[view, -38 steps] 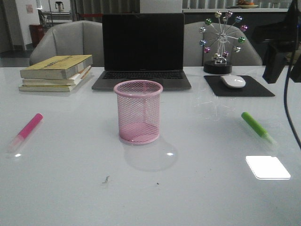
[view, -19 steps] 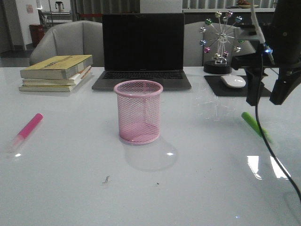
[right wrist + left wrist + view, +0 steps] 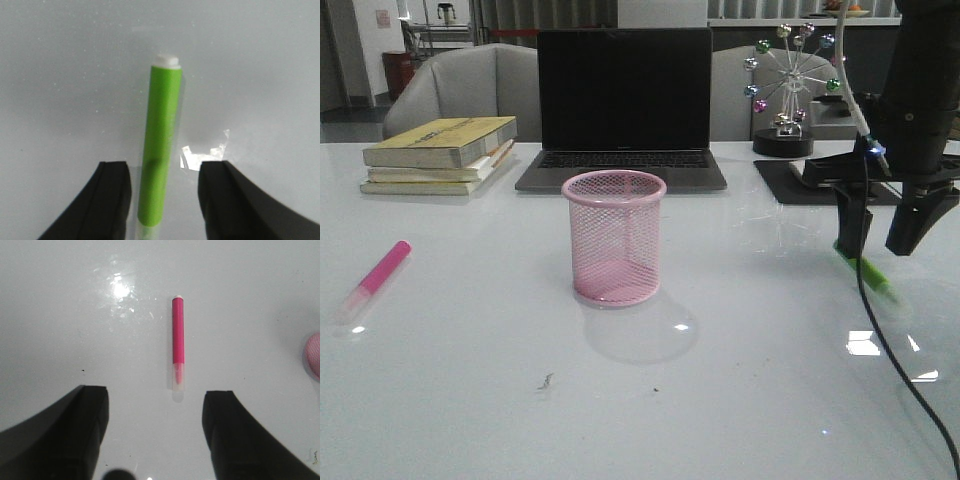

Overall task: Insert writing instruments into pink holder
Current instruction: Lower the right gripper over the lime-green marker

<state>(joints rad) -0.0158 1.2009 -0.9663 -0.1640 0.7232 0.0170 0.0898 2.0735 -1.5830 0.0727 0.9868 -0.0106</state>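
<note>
Right claw (image 3: 886,240) spread wide, hovering low over the green highlighter (image 3: 159,150), fingers either side of the barrel, nothing gripped. Left claw (image 3: 155,427) likewise wide open and empty above the pink highlighter (image 3: 178,342), lying flat on the white surface (image 3: 470,400). Pink holder (image 3: 614,237) upright mid-surface, well apart from both markers, in front of the laptop (image 3: 623,105).
</note>
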